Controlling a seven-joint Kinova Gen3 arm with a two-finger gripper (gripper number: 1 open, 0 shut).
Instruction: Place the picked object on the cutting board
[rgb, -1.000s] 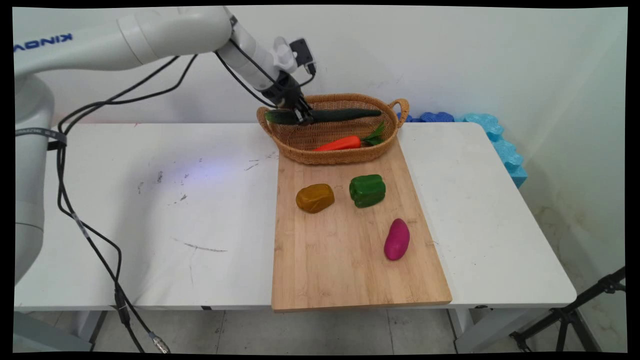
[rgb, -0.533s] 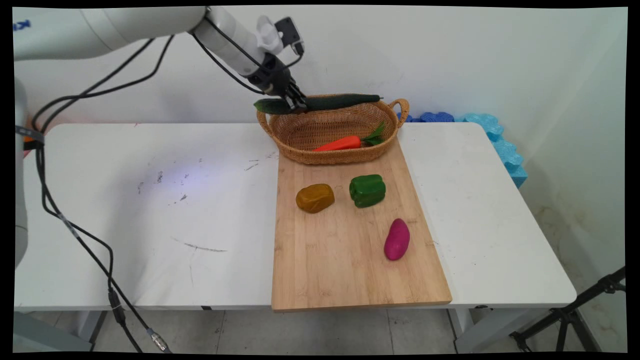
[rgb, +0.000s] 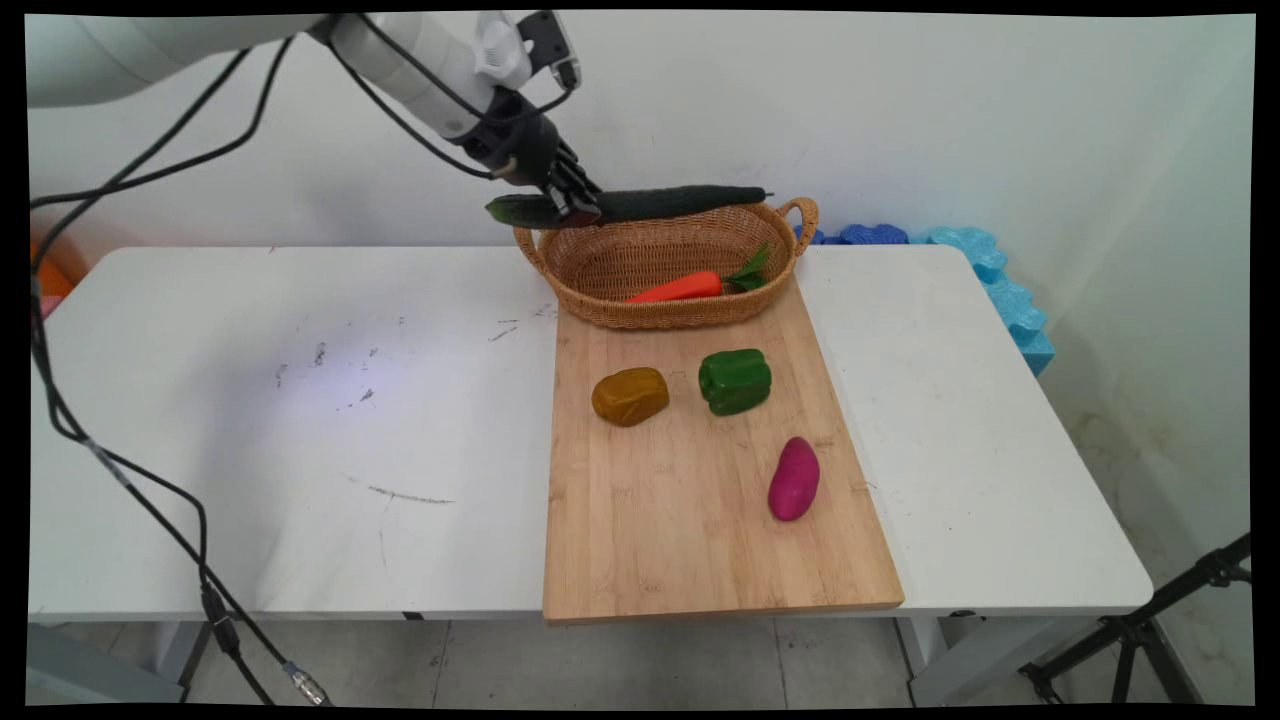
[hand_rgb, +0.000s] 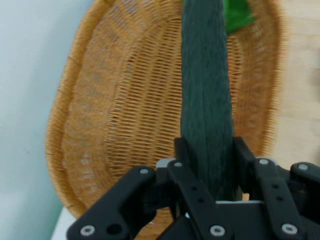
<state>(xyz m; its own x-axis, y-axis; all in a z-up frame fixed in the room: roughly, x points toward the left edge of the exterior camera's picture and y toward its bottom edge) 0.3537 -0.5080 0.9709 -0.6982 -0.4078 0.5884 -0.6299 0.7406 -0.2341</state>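
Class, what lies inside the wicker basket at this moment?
A carrot with green leaves lies in the basket. The hand holds a cucumber above it, hiding some of the far rim.

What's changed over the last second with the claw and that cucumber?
The claw, shut on the cucumber throughout, has lifted it up and leftward: a second ago it was about level with the wicker basket's rim, now it hangs above the rim. The carrot in the basket, and the brown potato, green pepper and purple sweet potato on the cutting board, have not moved.
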